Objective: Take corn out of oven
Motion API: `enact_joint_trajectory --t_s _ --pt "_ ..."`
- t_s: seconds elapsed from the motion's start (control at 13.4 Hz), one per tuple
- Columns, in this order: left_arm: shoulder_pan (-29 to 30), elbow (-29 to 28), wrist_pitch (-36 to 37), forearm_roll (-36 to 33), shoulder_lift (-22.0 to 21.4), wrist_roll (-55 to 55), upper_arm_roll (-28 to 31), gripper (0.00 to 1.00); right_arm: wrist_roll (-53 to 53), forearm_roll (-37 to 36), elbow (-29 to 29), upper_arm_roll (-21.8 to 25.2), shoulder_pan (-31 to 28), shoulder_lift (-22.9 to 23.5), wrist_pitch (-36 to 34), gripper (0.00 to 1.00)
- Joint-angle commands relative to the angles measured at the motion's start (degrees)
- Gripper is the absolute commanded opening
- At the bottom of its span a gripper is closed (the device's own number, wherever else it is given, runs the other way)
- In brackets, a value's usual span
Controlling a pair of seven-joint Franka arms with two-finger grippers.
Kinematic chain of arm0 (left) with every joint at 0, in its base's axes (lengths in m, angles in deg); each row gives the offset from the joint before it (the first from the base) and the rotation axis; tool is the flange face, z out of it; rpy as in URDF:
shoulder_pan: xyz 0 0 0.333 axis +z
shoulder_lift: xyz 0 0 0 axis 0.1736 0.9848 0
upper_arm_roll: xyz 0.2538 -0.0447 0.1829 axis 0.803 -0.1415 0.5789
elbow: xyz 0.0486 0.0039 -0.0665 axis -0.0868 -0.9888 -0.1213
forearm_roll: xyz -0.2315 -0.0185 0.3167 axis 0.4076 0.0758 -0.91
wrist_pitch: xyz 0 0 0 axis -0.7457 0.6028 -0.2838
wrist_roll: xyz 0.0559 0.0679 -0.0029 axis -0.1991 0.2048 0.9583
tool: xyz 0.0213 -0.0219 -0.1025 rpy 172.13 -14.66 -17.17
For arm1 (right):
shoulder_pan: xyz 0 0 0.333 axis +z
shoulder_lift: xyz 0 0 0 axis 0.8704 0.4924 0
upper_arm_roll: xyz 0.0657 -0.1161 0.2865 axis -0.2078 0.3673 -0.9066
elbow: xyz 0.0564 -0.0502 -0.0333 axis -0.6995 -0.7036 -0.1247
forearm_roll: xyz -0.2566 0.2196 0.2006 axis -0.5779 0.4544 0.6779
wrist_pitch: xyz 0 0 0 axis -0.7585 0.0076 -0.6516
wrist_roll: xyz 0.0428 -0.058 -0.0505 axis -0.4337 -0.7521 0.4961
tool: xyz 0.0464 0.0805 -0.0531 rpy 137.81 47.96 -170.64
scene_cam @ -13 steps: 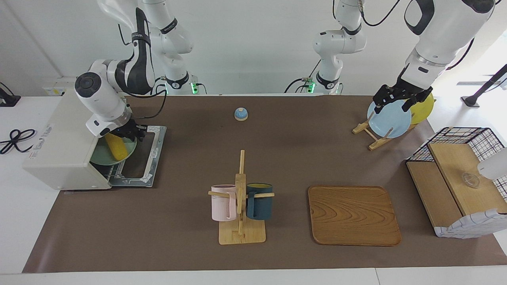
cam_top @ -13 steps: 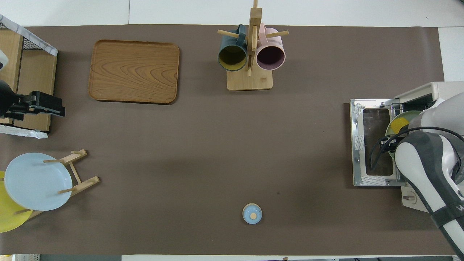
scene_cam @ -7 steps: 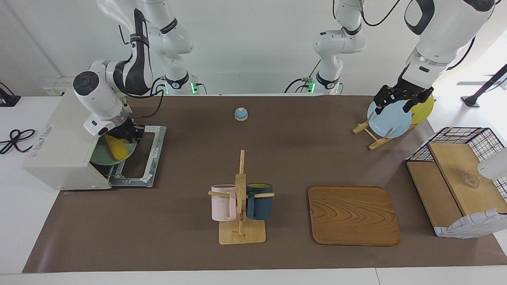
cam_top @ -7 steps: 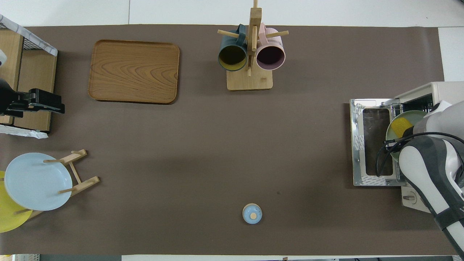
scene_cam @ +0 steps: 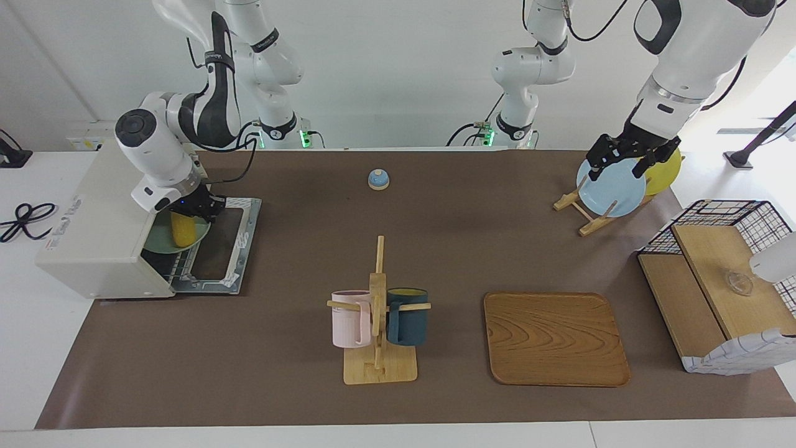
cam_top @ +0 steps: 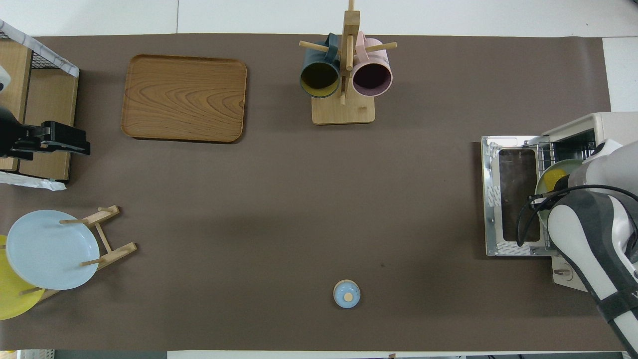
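Observation:
The cream-white oven (scene_cam: 93, 236) stands at the right arm's end of the table, its door (scene_cam: 230, 242) folded down flat. The yellow corn (scene_cam: 182, 230) lies on a green plate (scene_cam: 158, 239) on the wire rack in the oven's mouth. My right gripper (scene_cam: 204, 208) is low at the oven's mouth, at the plate's rim and the corn's upper end. In the overhead view the corn (cam_top: 551, 177) and the plate (cam_top: 558, 164) peek out from under the right arm, which hides the gripper. My left gripper (scene_cam: 615, 165) waits open and empty in the air near the plate rack.
A mug rack (scene_cam: 378, 311) with a pink and a dark blue mug stands mid-table. Near it lies a wooden tray (scene_cam: 555, 339). A small blue bell (scene_cam: 378, 179) sits near the robots. A blue plate (scene_cam: 612, 190), a yellow plate (scene_cam: 665, 168) and a wire-and-wood basket (scene_cam: 721, 280) are at the left arm's end.
The right gripper has shifted slightly toward the oven's inside. The plate sits a little deeper in and the corn has turned to lie straighter. The left arm has barely moved.

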Motion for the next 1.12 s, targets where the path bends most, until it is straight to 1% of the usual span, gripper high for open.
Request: enact_joint_trajectory --t_s 0.0,0.15,0.3,0.45,0.75,0.89,1.04 --pt "-0.2 -0.5 -0.7 -1.1 -0.7 0.3 -0.2 1.00 1.4 -1.3 0.4 -0.5 0.7 -0.3 -0.2 0.00" --pt "0.1 -0.5 -0.9 -1.1 -0.7 0.3 -0.2 1.00 0.6 -1.2 4.3 -0.6 4.9 0.9 -4.1 0.00" --pt "0.0 -0.6 -1.0 -1.1 -0.6 0.4 -0.2 1.00 -4.5 -1.2 7.6 -0.6 9.5 2.1 -6.5 0.00" --pt "0.2 -0.6 -1.4 -1.1 -0.7 0.2 -0.2 1.00 -11.0 -1.2 8.0 -0.6 15.6 2.2 -7.0 0.00" --pt "0.3 -0.6 -1.6 -1.1 -0.6 0.0 -0.2 1.00 -27.6 -1.2 9.2 -0.8 28.8 2.3 -7.6 0.00" --pt "0.3 -0.6 -1.6 -1.1 -0.6 -0.1 -0.2 1.00 -34.7 -1.1 11.3 -0.8 34.1 4.9 -6.9 0.00" --pt "0.3 -0.6 -1.6 -1.1 -0.6 -0.1 -0.2 1.00 -39.3 -0.4 12.8 -0.9 37.1 7.9 -4.7 0.00"
